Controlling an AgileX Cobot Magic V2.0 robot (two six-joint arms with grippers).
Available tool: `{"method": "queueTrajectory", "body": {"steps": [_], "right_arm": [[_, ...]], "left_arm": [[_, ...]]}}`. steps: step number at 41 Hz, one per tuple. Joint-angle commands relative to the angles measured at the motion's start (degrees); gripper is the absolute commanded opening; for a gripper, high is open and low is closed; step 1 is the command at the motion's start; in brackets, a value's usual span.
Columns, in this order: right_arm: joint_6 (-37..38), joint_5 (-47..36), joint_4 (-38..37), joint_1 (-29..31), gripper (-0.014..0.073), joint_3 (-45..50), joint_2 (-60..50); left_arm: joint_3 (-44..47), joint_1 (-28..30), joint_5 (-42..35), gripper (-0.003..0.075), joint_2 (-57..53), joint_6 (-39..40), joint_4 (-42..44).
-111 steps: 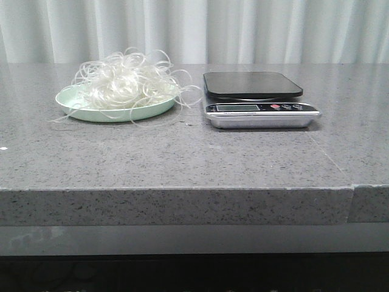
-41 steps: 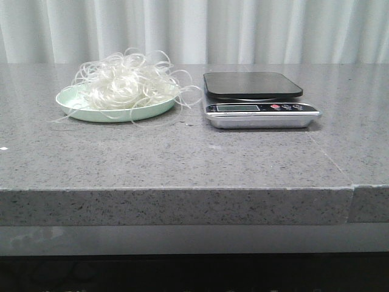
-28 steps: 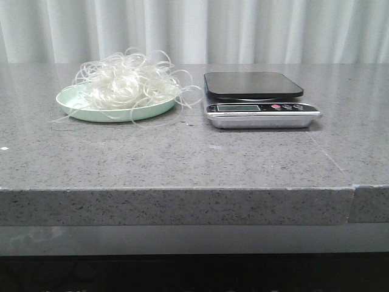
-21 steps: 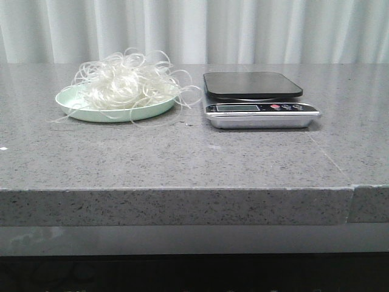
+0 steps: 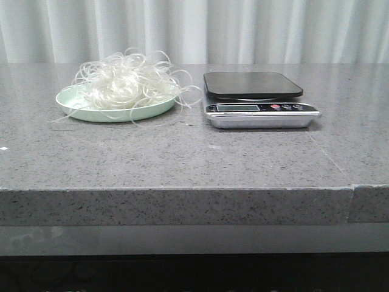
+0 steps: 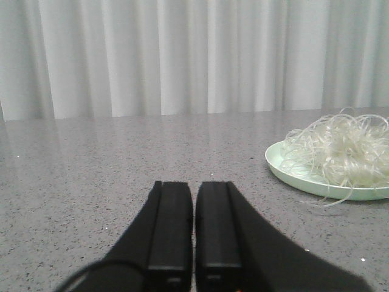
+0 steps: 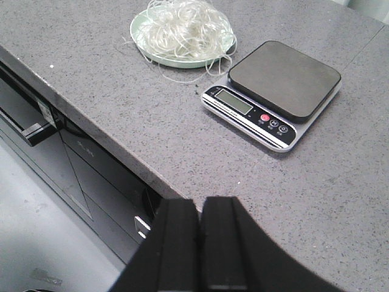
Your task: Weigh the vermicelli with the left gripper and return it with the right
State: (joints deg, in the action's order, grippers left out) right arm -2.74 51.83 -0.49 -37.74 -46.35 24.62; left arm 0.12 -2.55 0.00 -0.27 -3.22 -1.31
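Progress: nothing of the task looks done yet. The vermicelli [image 5: 124,82] lies on its plate, the scale's platform is bare, and neither arm is near either one.
Left to do: by my reading, the whole sequence. The left arm must pick up the noodles and set them on the scale, then the right arm must carry them back to the plate.
Vermicelli, place: heaped on the mint-green plate [image 5: 91,112] at the far left of the grey stone countertop [image 5: 182,164], just beside the digital kitchen scale [image 5: 258,100] to its right.
Vermicelli, look: a loose, fluffy tangle of thin translucent white strands, piled high at the middle. Curly loops spill over the plate rim, and a few reach toward the scale.
Scale: dark square platform with nothing on it, silver front with a display and small buttons; the reading is too small to tell.
Left gripper [image 6: 193,228]: fingers pressed together, holding nothing, low over the countertop with the plate well off to one side.
Right gripper [image 7: 199,243]: fingers closed together, empty, held back past the near edge of the countertop, well apart from the scale.
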Motion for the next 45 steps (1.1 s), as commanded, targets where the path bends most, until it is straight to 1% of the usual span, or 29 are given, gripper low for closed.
{"method": "queueTrajectory", "body": {"steps": [1, 25, 29, 31, 33, 41, 45], "right_arm": [[-0.19, -4.01, -0.69, 0.3, 0.0156, -1.23, 0.46], [-0.19, -4.01, -0.69, 0.3, 0.0156, -1.23, 0.46], [-0.19, -6.05, -1.02, 0.5, 0.0156, 0.96, -0.77], [-0.26, -8.77, -1.16, 2.39, 0.0156, 3.32, -2.18], [-0.26, -13.98, -1.14, 5.66, 0.0156, 7.14, -4.35], [-0.26, -37.9, -1.14, 18.82, 0.0156, 25.63, -14.81], [-0.26, -44.96, -1.14, 23.92, 0.0156, 33.65, -20.0]], "left_arm": [[0.37, 0.08, -5.0, 0.0145, -1.2, 0.61, -0.12], [0.37, 0.08, -5.0, 0.0145, -1.2, 0.61, -0.12], [0.37, 0.08, -5.0, 0.0145, -1.2, 0.61, -0.12], [0.37, 0.08, -5.0, 0.0145, -1.2, 0.61, -0.12], [0.37, 0.08, -5.0, 0.0145, -1.2, 0.61, -0.12], [0.37, 0.08, -5.0, 0.0145, -1.09, 0.61, -0.12], [0.37, 0.08, -5.0, 0.0145, -1.09, 0.61, -0.12]]}}
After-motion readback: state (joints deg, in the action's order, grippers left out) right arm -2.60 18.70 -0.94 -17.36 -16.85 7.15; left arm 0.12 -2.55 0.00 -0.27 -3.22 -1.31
